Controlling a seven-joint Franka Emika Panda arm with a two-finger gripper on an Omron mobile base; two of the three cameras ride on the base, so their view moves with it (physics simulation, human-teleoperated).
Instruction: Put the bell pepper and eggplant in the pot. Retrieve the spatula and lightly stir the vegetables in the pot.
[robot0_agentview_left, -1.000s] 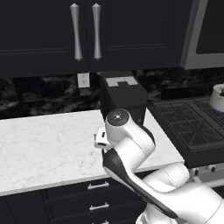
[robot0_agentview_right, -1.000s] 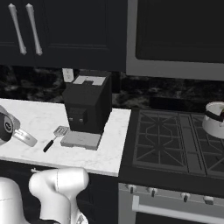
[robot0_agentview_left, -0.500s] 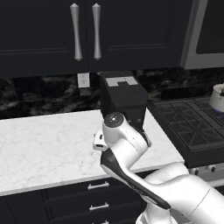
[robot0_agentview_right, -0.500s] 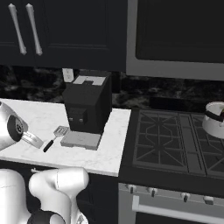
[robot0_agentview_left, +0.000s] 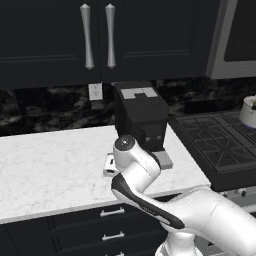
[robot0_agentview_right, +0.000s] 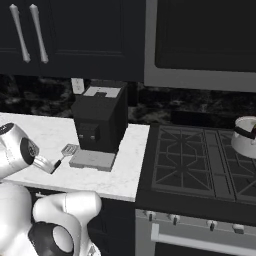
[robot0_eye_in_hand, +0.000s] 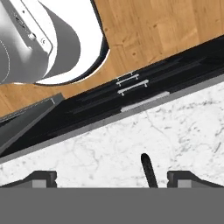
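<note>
Spatula-retrieval step: the gripper (robot0_eye_in_hand: 111, 177), jaws wide and empty, hangs above the spatula's (robot0_agentview_right: 64, 153) black handle at lower centre; next it must lower and close.

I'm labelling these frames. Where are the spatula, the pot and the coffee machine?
spatula (robot0_agentview_right: 68, 149): right base view, on its slotted head.
pot (robot0_agentview_right: 246, 137): right base view, on its side wall.
coffee machine (robot0_agentview_left: 141, 116): left base view, on its dark front.
</note>
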